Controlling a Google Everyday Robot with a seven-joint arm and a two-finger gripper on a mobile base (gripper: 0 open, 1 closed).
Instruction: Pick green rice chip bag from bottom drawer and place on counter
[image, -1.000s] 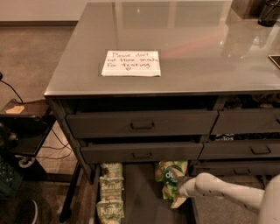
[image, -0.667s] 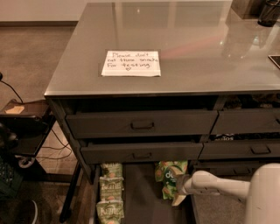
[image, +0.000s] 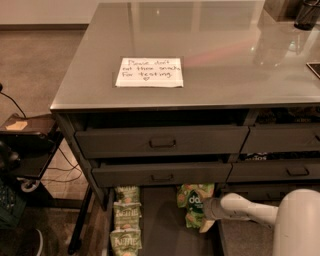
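Note:
The green rice chip bag (image: 193, 202) lies in the open bottom drawer (image: 161, 225), under the upper drawers' fronts, at the drawer's right side. My gripper (image: 206, 211) reaches in from the lower right at the end of the white arm (image: 250, 210) and sits right against the bag's right edge. The counter (image: 220, 55) is the glossy grey top above, with a white handwritten note (image: 149, 72) on it.
Three small pale-green bags (image: 125, 220) lie in a column at the drawer's left. Two drawers with rectangular handles (image: 162, 143) stand slightly open above. A dark cart with cables (image: 27, 150) stands to the left. Dark objects (image: 306, 15) sit at the counter's far right corner.
The white arm has come further into the lower right of the view. The gripper stays at the green bag, which has barely moved.

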